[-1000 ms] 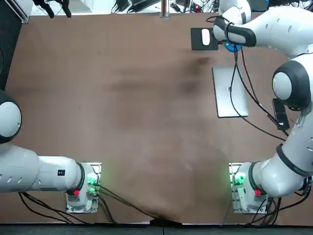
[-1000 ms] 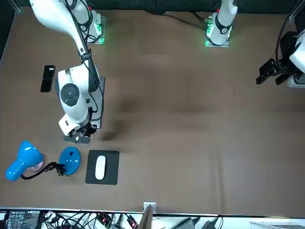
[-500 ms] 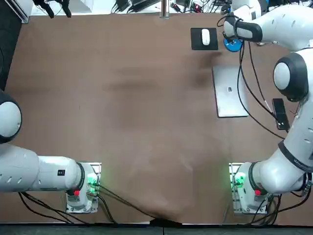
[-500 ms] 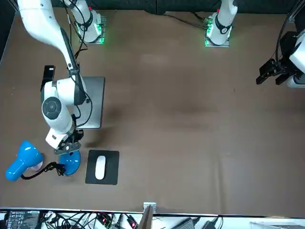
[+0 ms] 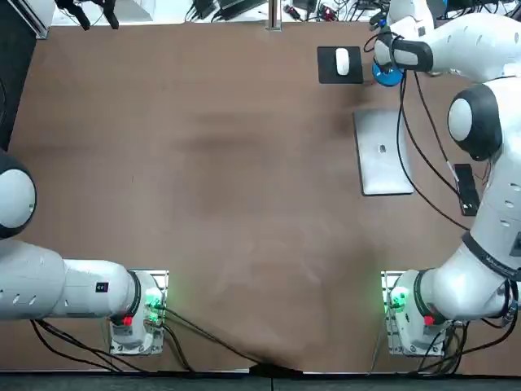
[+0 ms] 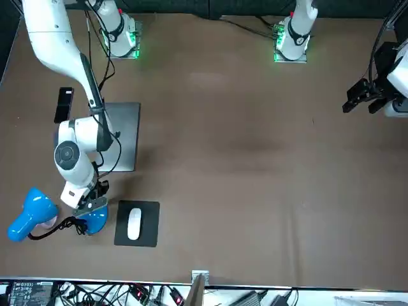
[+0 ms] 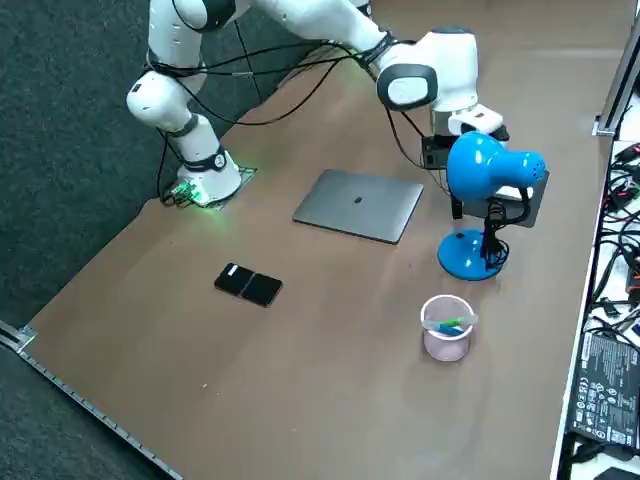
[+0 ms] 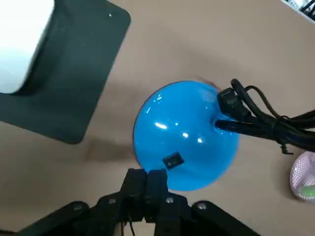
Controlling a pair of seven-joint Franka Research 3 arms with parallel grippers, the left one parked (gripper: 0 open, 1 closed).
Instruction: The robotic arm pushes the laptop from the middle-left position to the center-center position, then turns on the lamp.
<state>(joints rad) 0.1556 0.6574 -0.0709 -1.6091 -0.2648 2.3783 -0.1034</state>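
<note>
The brown bench has its things gathered at one end: seen from the front, the blue desk lamp sits farthest left. The right end effector is poised over its round base, fingers pressed together on nothing, tips just beside the small switch. Right of that lie the closed grey laptop, flat and nearer the robot, and a white mouse on a black pad.

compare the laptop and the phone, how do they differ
The laptop is silver-grey, the phone black. The laptop is far larger than the phone. The phone lies to the robot's right of the laptop. Both lie flat, untouched; the right gripper, shut, is over the lamp base.
</note>
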